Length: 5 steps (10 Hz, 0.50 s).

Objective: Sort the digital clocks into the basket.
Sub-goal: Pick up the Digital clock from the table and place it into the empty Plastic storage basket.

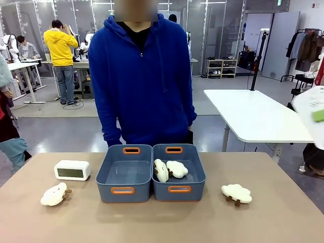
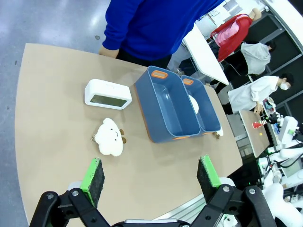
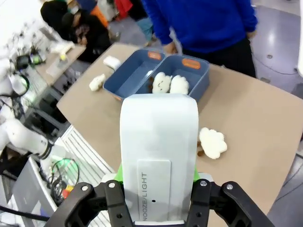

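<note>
Front view: one digital clock (image 1: 72, 170) is lying on the counter (image 1: 162, 223) just left of the empty basket (image 1: 105, 176). The neighbouring basket (image 1: 200, 183) is holding two plush sheep (image 1: 176, 168), so I am judging the empty one to be the clocks' bin.

Left wrist view: my left gripper (image 2: 150, 175) is hovering wide open well short of that clock (image 2: 108, 94).

Right wrist view: my right gripper (image 3: 157, 177) is clamping the second clock (image 3: 158, 137) by its sides, short of the baskets.

The front camera looks across the tan surface (image 1: 162, 223). Both wrist cameras look down from high, sharing two blue-grey plastic bins (image 2: 170, 109).
</note>
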{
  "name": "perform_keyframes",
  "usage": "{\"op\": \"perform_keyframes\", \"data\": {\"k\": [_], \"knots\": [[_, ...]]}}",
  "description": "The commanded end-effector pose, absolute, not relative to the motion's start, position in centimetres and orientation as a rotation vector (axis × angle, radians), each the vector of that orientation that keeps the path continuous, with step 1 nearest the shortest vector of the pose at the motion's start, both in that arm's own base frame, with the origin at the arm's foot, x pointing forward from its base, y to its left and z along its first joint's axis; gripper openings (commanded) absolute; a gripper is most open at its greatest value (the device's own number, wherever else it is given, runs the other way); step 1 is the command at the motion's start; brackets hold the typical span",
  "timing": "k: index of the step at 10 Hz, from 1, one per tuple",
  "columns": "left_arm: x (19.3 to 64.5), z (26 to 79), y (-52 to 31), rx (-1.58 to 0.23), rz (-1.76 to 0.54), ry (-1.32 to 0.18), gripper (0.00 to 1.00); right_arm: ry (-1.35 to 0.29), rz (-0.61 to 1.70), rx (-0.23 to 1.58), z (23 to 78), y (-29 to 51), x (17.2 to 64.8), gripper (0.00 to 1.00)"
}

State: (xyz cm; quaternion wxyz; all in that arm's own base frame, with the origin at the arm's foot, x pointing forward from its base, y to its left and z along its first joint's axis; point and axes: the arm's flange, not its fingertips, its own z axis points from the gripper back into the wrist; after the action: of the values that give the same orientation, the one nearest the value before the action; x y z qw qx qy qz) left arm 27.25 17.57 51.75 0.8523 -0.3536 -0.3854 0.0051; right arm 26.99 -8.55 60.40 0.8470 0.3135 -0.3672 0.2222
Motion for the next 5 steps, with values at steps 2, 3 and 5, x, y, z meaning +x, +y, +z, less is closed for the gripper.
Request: {"op": "perform_keyframes", "data": {"k": [2, 3, 5], "knots": [[27.2, 51.8, 17.5, -0.746, 0.004, -0.805, 1.0, -0.786, 0.765, 0.578, 62.2, 3.2, 31.3, 0.04], [27.2, 51.8, 17.5, -0.746, 0.004, -0.805, 1.0, -0.744, 0.868, 0.594, 61.8, 8.3, 32.8, 0.04], [27.2, 51.8, 17.5, -0.746, 0.004, -0.805, 1.0, -0.733, 0.995, 0.519, 60.3, 18.3, 36.9, 0.04]]}}
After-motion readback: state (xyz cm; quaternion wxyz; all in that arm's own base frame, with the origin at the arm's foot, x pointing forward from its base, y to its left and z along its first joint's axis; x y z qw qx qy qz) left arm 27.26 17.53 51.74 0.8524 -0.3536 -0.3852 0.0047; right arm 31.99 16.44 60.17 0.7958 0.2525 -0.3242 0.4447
